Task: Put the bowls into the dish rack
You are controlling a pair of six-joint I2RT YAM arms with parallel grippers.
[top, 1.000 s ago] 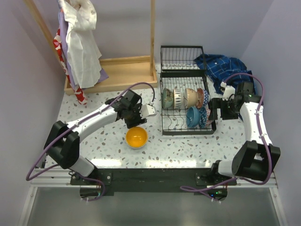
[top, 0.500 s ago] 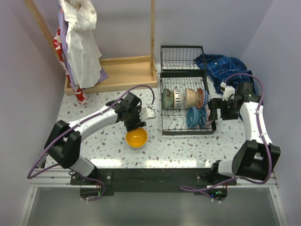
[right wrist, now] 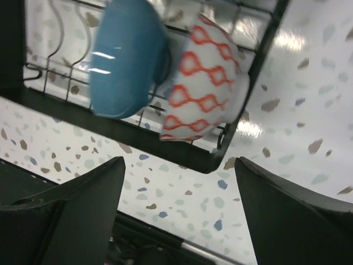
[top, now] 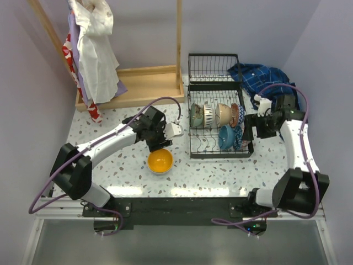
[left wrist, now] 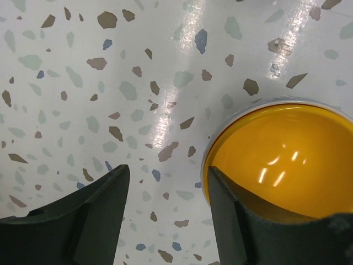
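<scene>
A yellow bowl (top: 160, 160) sits upright on the speckled table, left of the black wire dish rack (top: 220, 156). My left gripper (top: 158, 144) is open just above its far rim. In the left wrist view the gripper (left wrist: 168, 221) has one finger over the bowl (left wrist: 281, 160) and the other over bare table. The rack holds several bowls on edge: pale green (top: 197, 116), striped (top: 208, 115), beige (top: 223, 114), teal (top: 226, 136), red-orange patterned (top: 239, 138). My right gripper (top: 255, 128) is open and empty beside the rack's right side. The right wrist view (right wrist: 179, 221) faces the teal (right wrist: 127, 66) and patterned (right wrist: 207, 83) bowls.
A wooden-framed clothes stand (top: 138, 83) with hanging garments stands at the back left. A blue plaid cloth (top: 259, 77) lies behind the right arm. The rack's hinged end panel (top: 213, 67) stands up at its far end. Purple walls close in both sides.
My left gripper has opened slightly above the yellow bowl's rim. My right gripper has shifted slightly up and toward the rack.
</scene>
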